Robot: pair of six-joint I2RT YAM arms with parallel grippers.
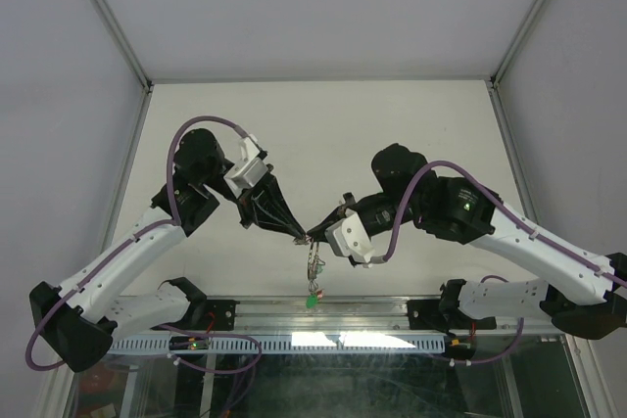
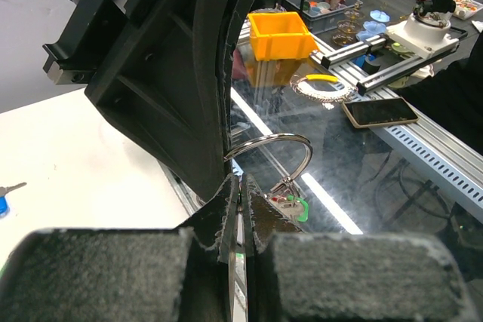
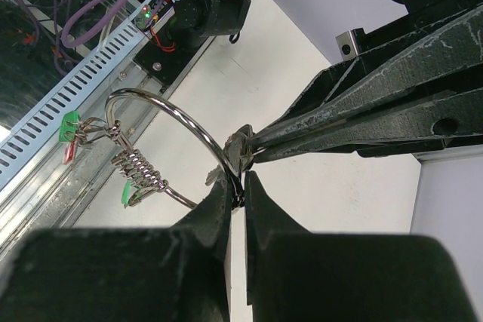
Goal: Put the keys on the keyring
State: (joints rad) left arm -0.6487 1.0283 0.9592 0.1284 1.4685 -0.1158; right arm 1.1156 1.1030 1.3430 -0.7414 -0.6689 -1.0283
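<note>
Left arm [image 1: 118, 266] and right arm [image 1: 549, 252]: white link shells, black joint housings. Purple cable [image 1: 201, 124] looped along each. White wrist camera block [image 1: 247, 165]. Fingers [image 3: 377, 111] black, tapered, ribbed; pads [image 2: 106, 269] grey, felt-like. Green light [image 1: 468, 207] on circuit board by left arm's base.

I see the keyring [image 1: 313, 261] held up off the desk, over the middle of its near edge. It is a thin silver wire loop standing roughly on edge. A bunch of small silver keys [image 3: 136, 167] dangles from its lower part, showing green caps [image 3: 70, 121] and a red cap [image 3: 69, 150]. One blue-capped key [image 2: 2, 205] lies flat on the white desk, apart.
</note>
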